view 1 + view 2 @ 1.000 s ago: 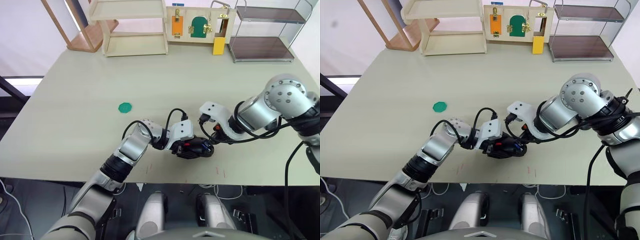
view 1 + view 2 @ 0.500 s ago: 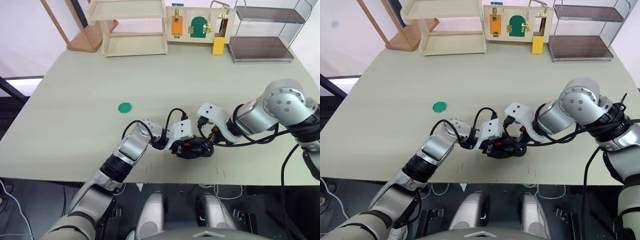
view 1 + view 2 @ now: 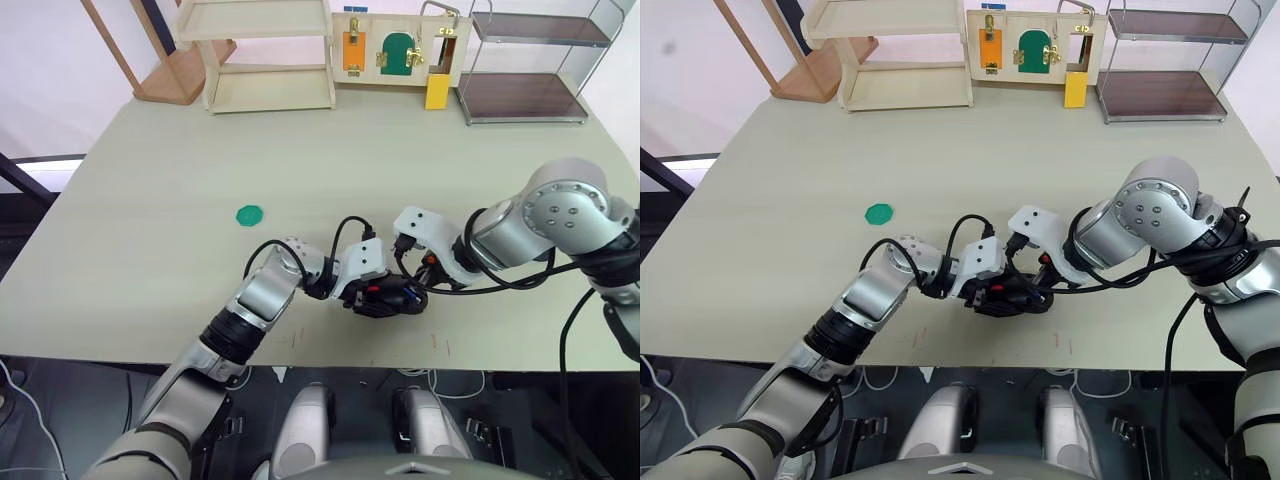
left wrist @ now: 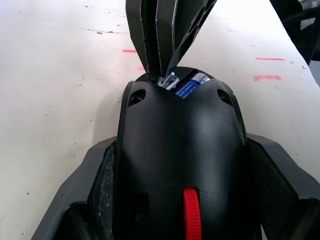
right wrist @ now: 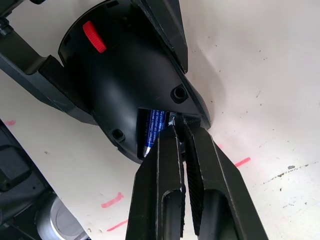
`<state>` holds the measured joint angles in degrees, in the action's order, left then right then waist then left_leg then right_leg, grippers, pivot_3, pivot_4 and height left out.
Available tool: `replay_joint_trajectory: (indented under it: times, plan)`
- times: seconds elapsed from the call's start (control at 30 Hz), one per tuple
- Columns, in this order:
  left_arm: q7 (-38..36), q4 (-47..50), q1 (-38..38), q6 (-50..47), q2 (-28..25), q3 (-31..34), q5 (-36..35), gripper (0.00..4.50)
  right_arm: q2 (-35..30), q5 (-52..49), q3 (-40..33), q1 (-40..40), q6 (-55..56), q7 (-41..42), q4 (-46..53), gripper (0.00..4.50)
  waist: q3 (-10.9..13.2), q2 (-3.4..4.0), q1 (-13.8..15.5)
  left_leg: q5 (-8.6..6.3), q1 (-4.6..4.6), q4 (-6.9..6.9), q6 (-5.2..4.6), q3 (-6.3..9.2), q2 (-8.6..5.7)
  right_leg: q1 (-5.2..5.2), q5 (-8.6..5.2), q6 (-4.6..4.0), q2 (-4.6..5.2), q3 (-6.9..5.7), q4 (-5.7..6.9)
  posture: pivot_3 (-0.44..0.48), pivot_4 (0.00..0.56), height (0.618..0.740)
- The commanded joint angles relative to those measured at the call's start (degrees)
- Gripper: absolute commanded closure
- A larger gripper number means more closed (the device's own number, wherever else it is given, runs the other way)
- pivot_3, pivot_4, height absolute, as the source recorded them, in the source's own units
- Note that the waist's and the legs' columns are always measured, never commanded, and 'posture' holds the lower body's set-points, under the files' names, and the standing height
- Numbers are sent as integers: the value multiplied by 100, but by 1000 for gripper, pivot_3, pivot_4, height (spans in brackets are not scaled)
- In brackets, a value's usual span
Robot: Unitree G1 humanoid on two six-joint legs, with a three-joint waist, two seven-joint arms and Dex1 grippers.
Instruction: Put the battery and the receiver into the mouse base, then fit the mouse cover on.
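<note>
- Left gripper (image 4: 180,200) clenched around the black oval mouse base (image 4: 182,150) with its red wheel.
- Right gripper (image 5: 181,131) pinching a tiny receiver (image 5: 176,119) beside the blue cylindrical battery (image 5: 152,127).

The battery (image 5: 153,127) bears white print too small to read.

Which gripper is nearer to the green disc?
Left. The left gripper holds the mouse base a little toward the robot's right of the green disc. The right gripper is on the base's far side from it.
</note>
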<state>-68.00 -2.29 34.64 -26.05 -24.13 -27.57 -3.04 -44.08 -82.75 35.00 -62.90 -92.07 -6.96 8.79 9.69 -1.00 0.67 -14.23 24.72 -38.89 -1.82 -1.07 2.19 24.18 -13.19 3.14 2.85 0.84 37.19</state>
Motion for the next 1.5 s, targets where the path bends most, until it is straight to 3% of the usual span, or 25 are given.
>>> replay_joint_trajectory:
  times: [0.03,0.73,1.5]
  plan:
    - [-113,-8,-79,-143,-69,-213,45,1573,-97,-72,-28,-27,-43,-2,61,4500,0,0,-1,0,0,0,0,0,0,0,0,0,0,0,0,0,150,740]
    - [-135,-54,-95,-88,-110,-221,31,1573,-20,837,-686,480,-43,322,818,4500,0,0,-10,0,-1,0,0,0,-1,1,0,0,-3,0,2,0,150,740]
    - [-149,-101,-100,-32,-121,-258,41,1573,149,1361,-1159,871,-43,572,956,4500,0,0,-29,0,-5,0,0,-1,-1,1,0,0,-6,2,10,0,150,740]
